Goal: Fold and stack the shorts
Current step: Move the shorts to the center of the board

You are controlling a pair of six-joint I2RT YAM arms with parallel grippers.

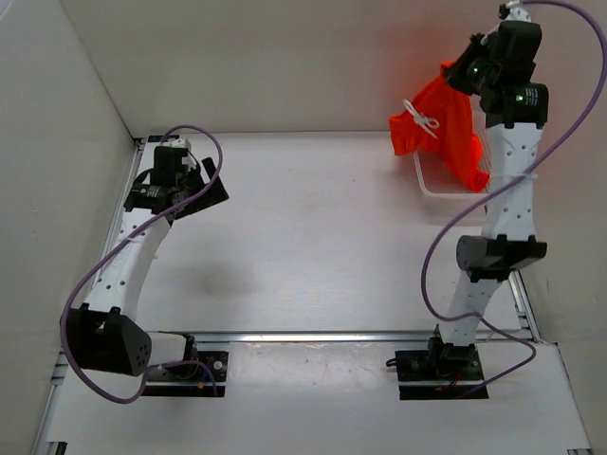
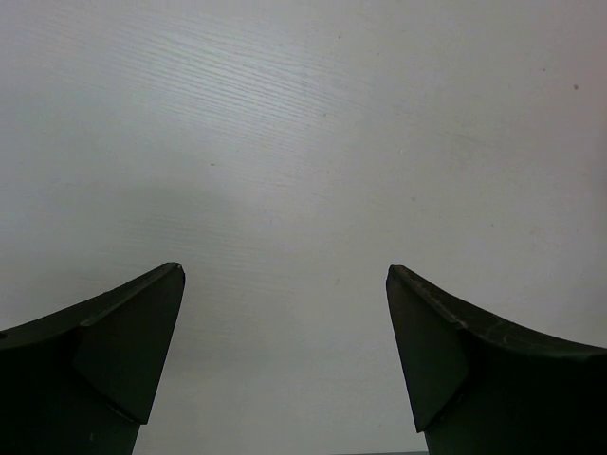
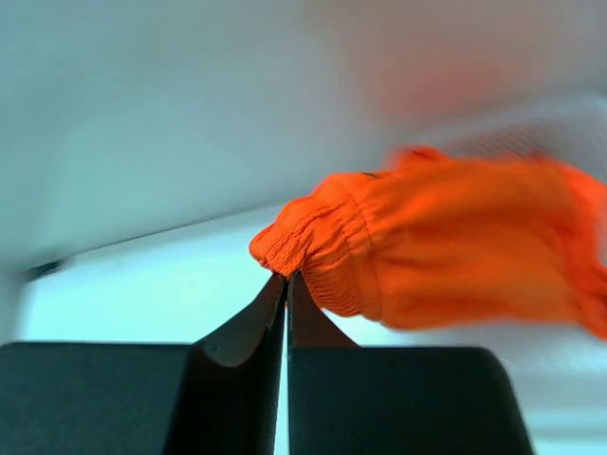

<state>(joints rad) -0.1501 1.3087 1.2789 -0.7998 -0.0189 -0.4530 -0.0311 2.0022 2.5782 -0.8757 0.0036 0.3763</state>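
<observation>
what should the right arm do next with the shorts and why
Probably swing them left and lower them onto the table: the right gripper is shut on a gathered edge of the shorts, which hang over the basket, and folding needs them flat.

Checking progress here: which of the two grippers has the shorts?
The right gripper, shut on the gathered edge of the orange shorts; the left gripper hangs open over the table.

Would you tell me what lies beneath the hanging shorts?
A white basket lies below the shorts, pinched by the right gripper. Only part of the basket shows; its inside is partly covered.
</observation>
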